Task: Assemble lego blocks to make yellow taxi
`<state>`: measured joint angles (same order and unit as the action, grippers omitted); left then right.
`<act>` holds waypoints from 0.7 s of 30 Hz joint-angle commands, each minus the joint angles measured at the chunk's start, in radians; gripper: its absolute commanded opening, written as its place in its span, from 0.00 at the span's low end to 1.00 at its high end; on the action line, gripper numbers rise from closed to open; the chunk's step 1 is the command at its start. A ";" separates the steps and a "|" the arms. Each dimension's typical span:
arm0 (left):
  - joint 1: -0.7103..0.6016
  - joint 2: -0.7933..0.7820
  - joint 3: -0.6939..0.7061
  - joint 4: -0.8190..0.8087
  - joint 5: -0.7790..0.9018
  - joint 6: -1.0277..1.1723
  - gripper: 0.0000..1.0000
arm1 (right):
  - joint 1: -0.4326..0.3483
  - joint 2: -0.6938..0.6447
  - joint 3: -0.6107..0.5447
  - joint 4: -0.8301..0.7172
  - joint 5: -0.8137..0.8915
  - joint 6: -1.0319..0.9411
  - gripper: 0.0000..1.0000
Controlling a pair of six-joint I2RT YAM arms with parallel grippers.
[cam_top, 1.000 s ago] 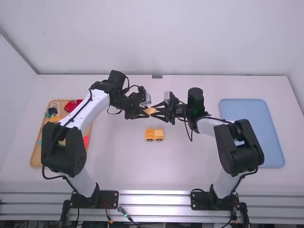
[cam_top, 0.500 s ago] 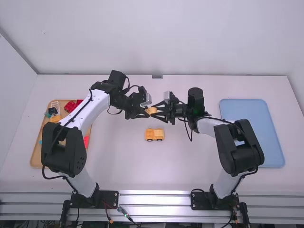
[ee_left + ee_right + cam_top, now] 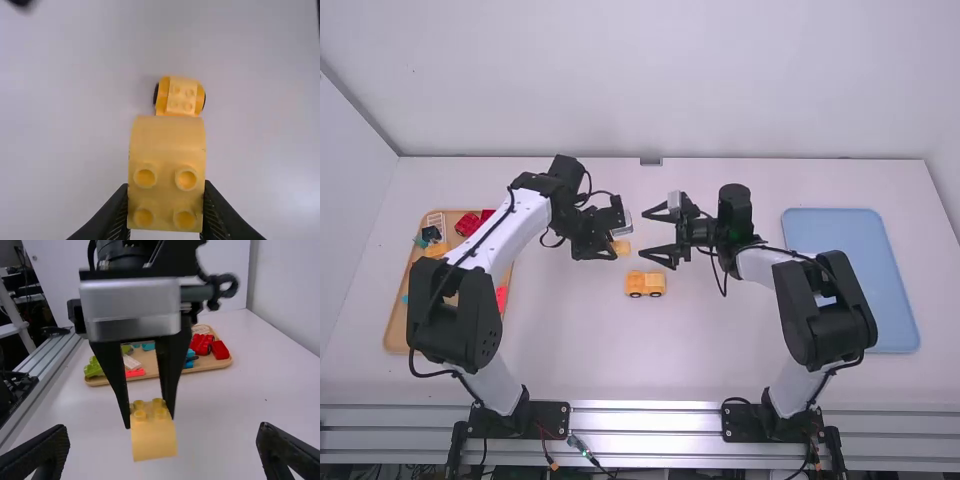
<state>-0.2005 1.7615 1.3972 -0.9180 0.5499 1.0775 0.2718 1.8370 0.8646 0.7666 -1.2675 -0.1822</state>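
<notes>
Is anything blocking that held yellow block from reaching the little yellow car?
Nothing visible stands between the yellow block in the left gripper and the car, though the open right gripper hangs close by.

Place: robot lab, or a lab-type work cell, as far as I can tell.
Rig: I've got a left arm (image 3: 520,222) and a right arm (image 3: 760,268), both on black mounts (image 3: 548,418) at a metal rail (image 3: 645,420) along the table edge.
Surface: plain white table (image 3: 720,365).
Walls: white panels (image 3: 670,80) beyond the table and at its sides, booth-like.
Wiring: loose cables (image 3: 588,452) by the rail, more running along my arms.
Room behind: right wrist view gives me a pale frame post (image 3: 19,317) and dark, cluttered gear (image 3: 31,282); too blurry to name.
Props: tan tray (image 3: 396,335), blue tray (image 3: 850,280), set out like a test station.
</notes>
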 commanded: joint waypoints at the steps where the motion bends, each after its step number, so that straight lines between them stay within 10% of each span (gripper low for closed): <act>1: -0.003 0.006 -0.044 -0.001 -0.069 0.043 0.20 | -0.023 -0.011 0.006 0.003 -0.018 0.002 0.99; 21: -0.018 0.006 -0.389 0.437 -0.278 -0.785 0.04 | -0.115 -0.026 0.006 -0.158 0.431 0.108 0.99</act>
<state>-0.2043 1.7618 1.0477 -0.4995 0.3084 0.5034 0.1513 1.8366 0.8642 0.6025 -0.8799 -0.0814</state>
